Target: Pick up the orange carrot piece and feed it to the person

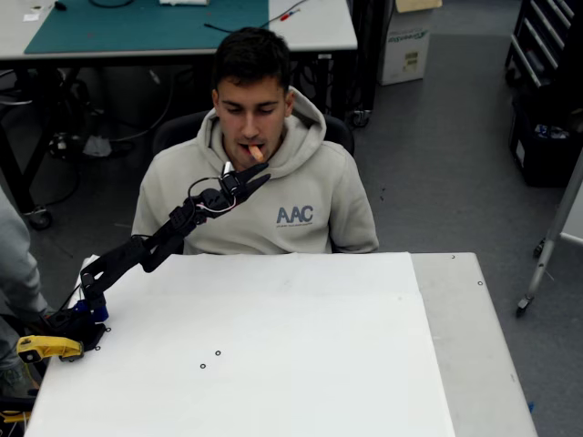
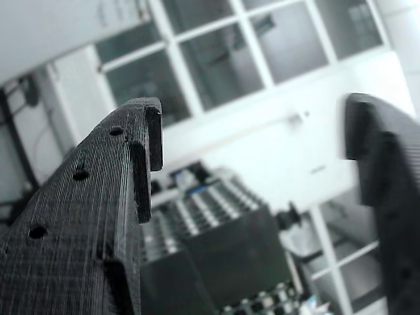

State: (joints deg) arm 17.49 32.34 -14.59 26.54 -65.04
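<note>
From my overhead view I see the small stubby orange carrot piece (image 1: pixel 257 153) sticking out of the mouth of the dark-haired person in the light beige-grey hoodie with "AAC" on the chest (image 1: pixel 273 196), who sits just behind the far edge of the white worktop (image 1: pixel 273 346). My black arm reaches up from its base at the worktop's left edge, and the black two-finger tool (image 1: pixel 253 179) hangs just below the person's chin, near the carrot piece but apart from it as far as I can judge.

In my wrist view the tool (image 2: pixel 252 141) is partly open: the two black ridged fingers (image 2: pixel 98 216) stand apart at the left and right of the frame with nothing held between them. Behind them I make out a blurred white wall, a window grid and a dark rack of shelves (image 2: pixel 216 236).

At the left edge of the overhead view a grey sleeve (image 1: pixel 14 259) shows beside the worktop.
</note>
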